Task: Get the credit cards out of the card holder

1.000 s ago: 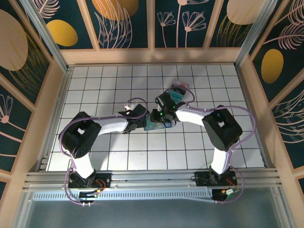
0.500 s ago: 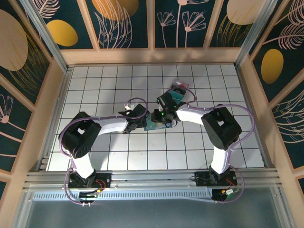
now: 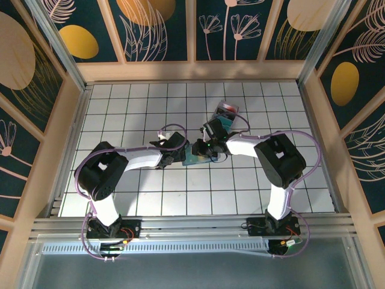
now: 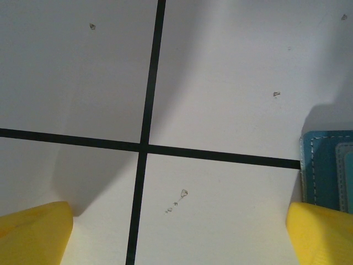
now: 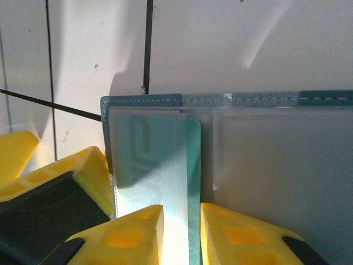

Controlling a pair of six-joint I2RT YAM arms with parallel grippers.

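Note:
The slate-blue card holder (image 3: pixel 195 158) lies open on the white tiled table between my two grippers. In the right wrist view its clear pockets (image 5: pixel 265 165) face up, and a teal credit card (image 5: pixel 149 160) sits in the left one. My right gripper (image 5: pixel 182 212) has its yellow fingertips a narrow gap apart over the card's right strip. The card lies flat under them, not pinched. My left gripper (image 4: pixel 179 232) is wide open with bare table between its fingers. Its right finger (image 4: pixel 320 232) rests at the holder's edge (image 4: pixel 325 165).
A clear tray (image 3: pixel 227 111) with red and teal contents stands just beyond the right gripper (image 3: pixel 210 146). Wooden walls ring the table. The left gripper (image 3: pixel 180 152) sits close against the holder's left side.
The right wrist and forearm have turned slightly. The holder and the left arm have stayed in place.

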